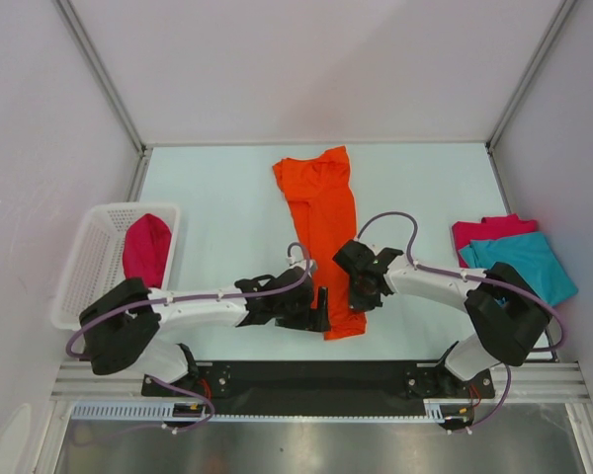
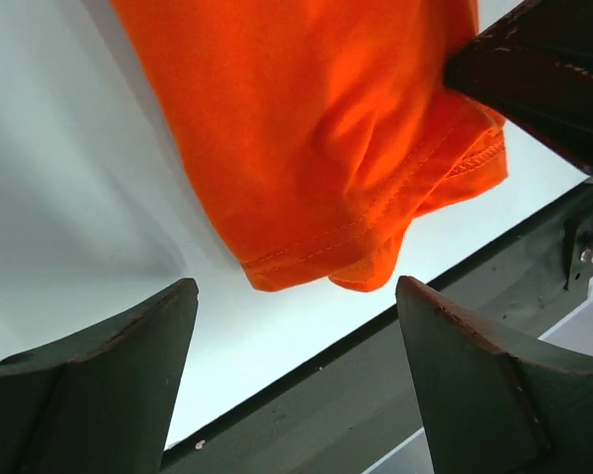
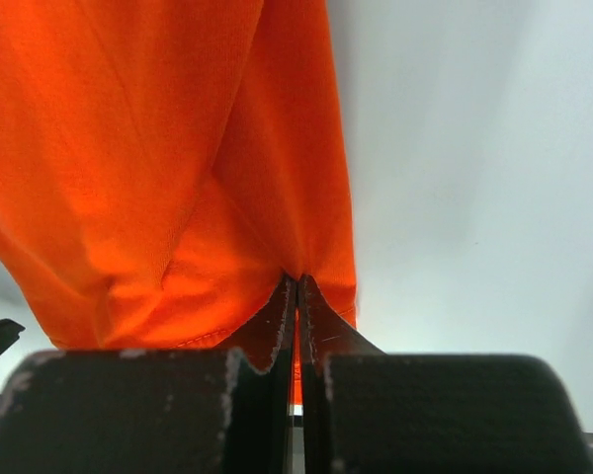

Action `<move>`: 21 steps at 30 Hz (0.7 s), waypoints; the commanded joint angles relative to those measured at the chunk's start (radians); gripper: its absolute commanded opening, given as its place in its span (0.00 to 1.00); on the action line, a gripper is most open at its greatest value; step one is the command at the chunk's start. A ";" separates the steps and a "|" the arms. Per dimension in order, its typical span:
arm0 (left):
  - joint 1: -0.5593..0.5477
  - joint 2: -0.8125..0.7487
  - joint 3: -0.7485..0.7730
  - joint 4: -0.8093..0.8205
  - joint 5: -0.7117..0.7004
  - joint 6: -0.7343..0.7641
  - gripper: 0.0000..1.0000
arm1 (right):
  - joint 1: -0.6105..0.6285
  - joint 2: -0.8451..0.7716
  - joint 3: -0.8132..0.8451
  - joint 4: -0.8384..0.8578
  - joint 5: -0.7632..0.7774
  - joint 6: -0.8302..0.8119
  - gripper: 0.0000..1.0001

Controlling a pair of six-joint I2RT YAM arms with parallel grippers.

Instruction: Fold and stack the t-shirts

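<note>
The bright orange t-shirt point(image 1: 324, 222) lies as a long folded strip down the table's middle. My right gripper point(image 1: 360, 292) is shut on its near right edge; in the right wrist view the cloth point(image 3: 168, 168) is pinched between the closed fingertips point(image 3: 297, 286). My left gripper point(image 1: 321, 308) is open and empty just left of the shirt's near end; in the left wrist view the hem point(image 2: 376, 227) hangs beyond the spread fingers point(image 2: 128, 365). A teal t-shirt point(image 1: 529, 263) lies folded on a crimson one point(image 1: 486, 230) at the right. Another crimson shirt point(image 1: 146, 249) sits in the basket.
A white mesh basket point(image 1: 89, 259) stands at the left edge of the table. The black front rail point(image 1: 316, 373) runs along the near edge, close under both grippers. White walls close in the back and sides.
</note>
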 commanded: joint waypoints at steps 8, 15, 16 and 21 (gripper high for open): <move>-0.005 0.107 -0.053 0.134 -0.021 0.005 0.85 | -0.008 -0.024 0.031 -0.009 0.008 0.015 0.00; -0.045 0.225 -0.008 0.186 0.017 0.007 0.69 | -0.021 -0.040 0.030 -0.021 0.012 0.018 0.00; -0.048 0.230 -0.007 0.194 0.028 0.002 0.56 | -0.024 -0.041 0.028 -0.022 0.012 0.019 0.00; -0.053 0.202 -0.022 0.205 0.054 -0.007 0.00 | -0.031 -0.057 0.025 -0.032 0.023 0.019 0.00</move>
